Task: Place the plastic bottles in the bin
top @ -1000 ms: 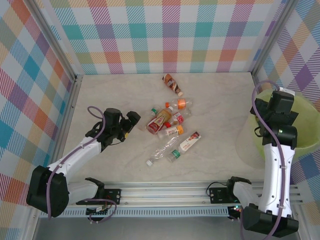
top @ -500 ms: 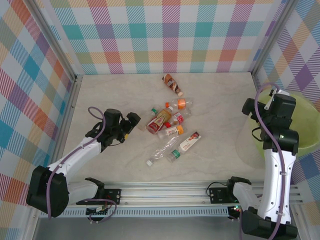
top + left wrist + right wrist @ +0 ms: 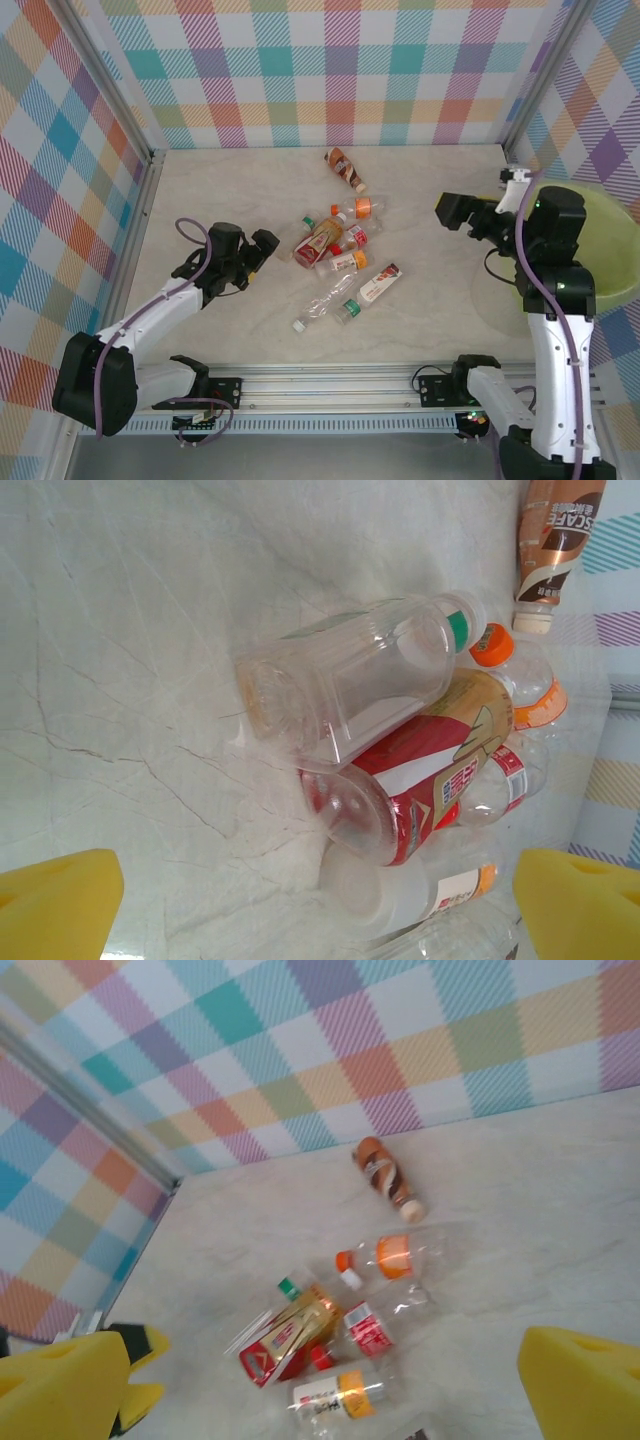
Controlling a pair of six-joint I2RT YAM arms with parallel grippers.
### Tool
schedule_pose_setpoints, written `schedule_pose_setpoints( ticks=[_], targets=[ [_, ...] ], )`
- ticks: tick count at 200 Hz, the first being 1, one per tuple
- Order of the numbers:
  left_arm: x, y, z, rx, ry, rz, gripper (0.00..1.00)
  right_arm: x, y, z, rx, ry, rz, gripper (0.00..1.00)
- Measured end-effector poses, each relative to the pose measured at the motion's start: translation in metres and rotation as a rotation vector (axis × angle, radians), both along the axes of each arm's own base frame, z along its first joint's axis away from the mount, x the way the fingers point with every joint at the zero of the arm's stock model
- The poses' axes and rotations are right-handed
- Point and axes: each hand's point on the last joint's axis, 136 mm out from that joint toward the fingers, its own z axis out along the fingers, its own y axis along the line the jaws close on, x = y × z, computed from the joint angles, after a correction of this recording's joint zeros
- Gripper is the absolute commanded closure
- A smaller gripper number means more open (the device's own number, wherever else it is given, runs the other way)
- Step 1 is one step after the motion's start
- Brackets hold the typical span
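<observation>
Several plastic bottles [image 3: 335,240] lie in a loose pile mid-table, with a brown one [image 3: 345,168] apart at the back. My left gripper [image 3: 262,250] is open just left of the pile. In the left wrist view a clear green-capped bottle [image 3: 350,680] and a red-labelled bottle [image 3: 420,775] lie ahead between the yellow pads [image 3: 60,905], untouched. My right gripper [image 3: 452,212] hangs open and empty above the table, between the pile and the pale yellow-green bin [image 3: 605,250]. Its camera looks down on the orange-labelled bottle [image 3: 395,1257] and the red bottle [image 3: 290,1335].
Plaid walls enclose the marble table [image 3: 200,190] at the back and both sides. A metal rail [image 3: 330,385] runs along the near edge. Two more bottles [image 3: 375,288] lie nearer the front of the pile. The bin stands at the far right edge.
My right arm has swung from over the bin leftward, its gripper now out over the table. The left gripper has hardly moved.
</observation>
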Motion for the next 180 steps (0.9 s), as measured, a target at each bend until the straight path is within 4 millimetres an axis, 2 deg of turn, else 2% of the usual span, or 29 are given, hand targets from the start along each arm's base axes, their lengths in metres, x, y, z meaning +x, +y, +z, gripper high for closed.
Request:
schedule_pose_setpoints(
  ticks=[23, 37, 67, 100, 116, 136, 156, 180],
  targets=[
    [0.001, -0.001, 0.003, -0.008, -0.015, -0.002, 0.00, -0.003, 0.038, -0.012, -0.027, 0.035, 0.122, 0.00],
    [0.002, -0.003, 0.005, -0.019, -0.022, -0.010, 0.00, -0.002, 0.059, -0.026, -0.058, 0.073, 0.176, 0.00],
    [0.000, -0.010, 0.007, -0.051, -0.026, -0.043, 0.00, 0.006, 0.100, -0.078, -0.195, 0.198, 0.234, 0.00],
    [-0.003, -0.019, 0.006, -0.092, -0.034, -0.083, 0.00, 0.007, 0.128, -0.130, -0.348, 0.320, 0.253, 0.00],
    [-0.007, -0.022, 0.003, -0.107, -0.026, -0.102, 0.00, 0.009, 0.131, -0.146, -0.367, 0.362, 0.216, 0.00],
    [-0.011, -0.026, 0.001, -0.115, -0.018, -0.133, 0.00, 0.011, 0.123, -0.167, -0.333, 0.429, 0.114, 0.00],
    [-0.016, -0.028, 0.000, -0.097, -0.009, -0.175, 0.00, 0.006, 0.108, -0.203, -0.290, 0.521, -0.013, 0.00],
    [-0.021, -0.030, 0.000, -0.102, -0.002, -0.206, 0.00, -0.009, 0.086, -0.250, -0.252, 0.654, -0.162, 0.00]
  ],
)
